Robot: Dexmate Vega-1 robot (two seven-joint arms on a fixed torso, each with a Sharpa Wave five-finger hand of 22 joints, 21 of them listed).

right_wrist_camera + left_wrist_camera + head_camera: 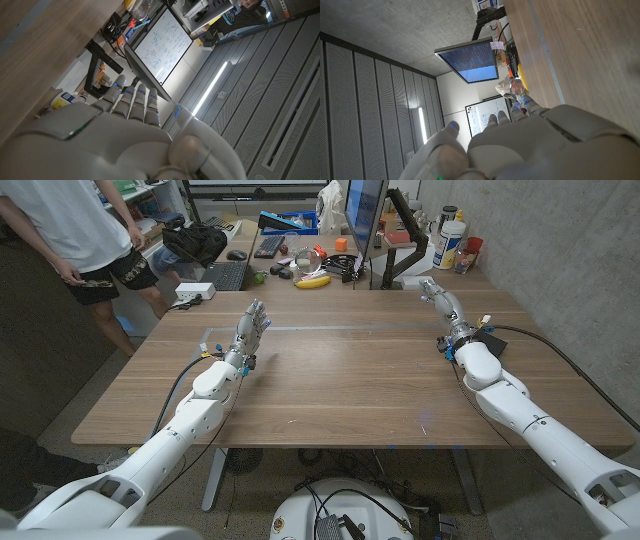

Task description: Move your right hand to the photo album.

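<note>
My right hand (pixel 442 302) stands over the far right part of the wooden table (pixel 350 380), fingers straight and reaching toward the back edge, holding nothing. My left hand (pixel 250 328) is raised over the table's left side, fingers spread and pointing away from me, also holding nothing. The right wrist view shows the palm side of the right hand (pixel 130 130) with its fingers extended beside the table's wood (pixel 40 35). In the left wrist view, the palm side of the left hand (pixel 520 145) shows next to the tabletop (pixel 590 55).
Behind the table's far edge stand a monitor (pixel 362 220), a banana (pixel 313 281), a keyboard (pixel 226 275), a black bag (pixel 195 240) and bottles (pixel 450 242). A person (pixel 75 230) stands at the back left. A concrete wall runs along the right.
</note>
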